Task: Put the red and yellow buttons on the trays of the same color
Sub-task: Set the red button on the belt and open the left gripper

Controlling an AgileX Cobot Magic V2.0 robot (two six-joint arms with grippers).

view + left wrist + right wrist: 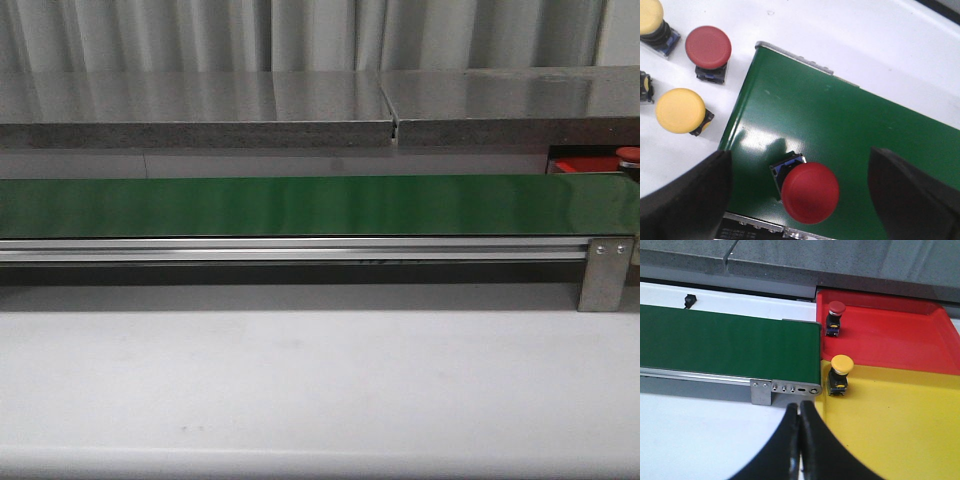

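On my left wrist camera, the left gripper (pixel 800 200) hangs spread wide over the end of the green belt (pixel 850 130), grasping nothing. A red button (pixel 810 192) sits on the belt between the two fingers, touching neither. Beside the belt on the white table (pixel 880 45) I see another red button (pixel 708 47) and two yellow buttons (pixel 680 110).

On my right wrist camera, the right gripper (pixel 800 427) is clenched with nothing in it. Past the belt's end, a red button (pixel 836 308) stands on the red tray (pixel 900 335) and a yellow button (pixel 842 363) on the yellow tray (pixel 900 425).
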